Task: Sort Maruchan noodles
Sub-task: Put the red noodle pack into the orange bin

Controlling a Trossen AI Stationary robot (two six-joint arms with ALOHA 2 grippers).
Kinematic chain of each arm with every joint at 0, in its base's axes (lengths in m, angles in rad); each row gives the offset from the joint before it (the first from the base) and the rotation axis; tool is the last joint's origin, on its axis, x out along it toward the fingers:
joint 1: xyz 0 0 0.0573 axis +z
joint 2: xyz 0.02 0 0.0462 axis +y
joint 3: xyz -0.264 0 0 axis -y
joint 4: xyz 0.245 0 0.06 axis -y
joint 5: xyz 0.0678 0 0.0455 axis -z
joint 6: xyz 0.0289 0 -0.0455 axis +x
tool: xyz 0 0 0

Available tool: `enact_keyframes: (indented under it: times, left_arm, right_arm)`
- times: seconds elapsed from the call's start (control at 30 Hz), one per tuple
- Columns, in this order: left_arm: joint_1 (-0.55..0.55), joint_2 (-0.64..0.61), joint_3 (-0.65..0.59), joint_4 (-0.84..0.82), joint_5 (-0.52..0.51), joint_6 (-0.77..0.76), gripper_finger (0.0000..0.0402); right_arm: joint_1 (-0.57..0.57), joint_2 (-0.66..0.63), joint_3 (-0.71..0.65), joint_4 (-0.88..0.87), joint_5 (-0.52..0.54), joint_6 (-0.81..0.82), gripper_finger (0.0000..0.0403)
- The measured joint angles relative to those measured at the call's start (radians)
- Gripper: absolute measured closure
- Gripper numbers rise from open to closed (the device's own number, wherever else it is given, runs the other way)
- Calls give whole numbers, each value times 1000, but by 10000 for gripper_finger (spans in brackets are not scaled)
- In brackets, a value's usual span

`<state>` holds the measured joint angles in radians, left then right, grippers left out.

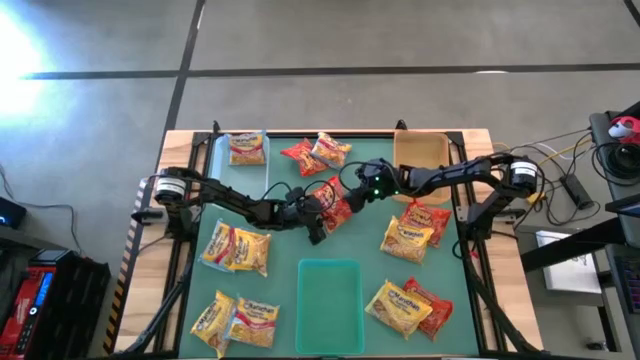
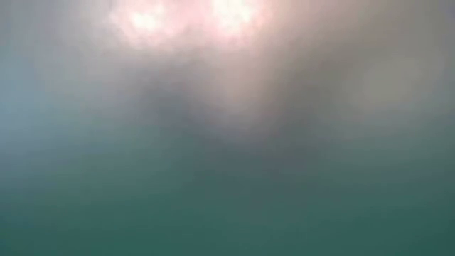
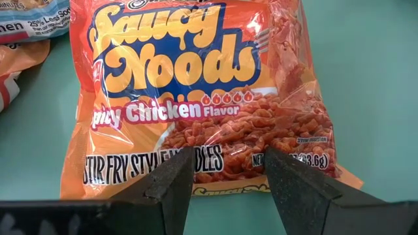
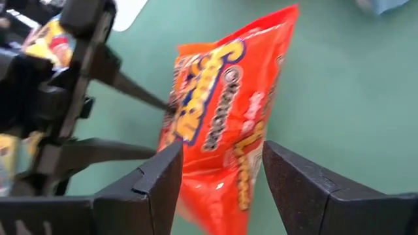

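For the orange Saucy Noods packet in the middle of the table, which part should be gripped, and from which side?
Probably by a short sealed edge. The Saucy Noods packet is flat and crinkly, its middle bulging with noodles, so the thin crimped ends suit a narrow grip best. The left tool meets its bottom edge from the left side of the green mat; the right tool frames the opposite end from the right.
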<state>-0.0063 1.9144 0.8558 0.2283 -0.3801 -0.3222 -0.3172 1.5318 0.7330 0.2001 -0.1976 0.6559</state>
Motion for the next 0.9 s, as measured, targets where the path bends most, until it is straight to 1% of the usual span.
enact_keyframes:
  times: [0.1,0.23,0.4,0.43,0.57,0.73,0.9]
  left_arm:
    - [1,3,0,1,-4,6,228]
    - [1,7,0,3,-5,6,228]
    - [2,7,0,6,-5,6,228]
    - [2,7,-1,6,-5,6,228]
    - [2,7,-1,7,-5,7,228]
    - [2,7,-1,7,-5,6,228]
    - [2,7,-1,3,-5,7,228]
  right_arm:
    - [0,0,0,0,-10,1,181]
    - [-5,0,0,0,-1,-2,148]
    - [-9,1,0,1,113,-2,114]
    - [-11,5,0,6,109,3,110]
    - [-15,47,0,56,40,70,104]
    - [-16,147,1,141,23,116,112]
    - [-18,213,0,288,-68,155,123]
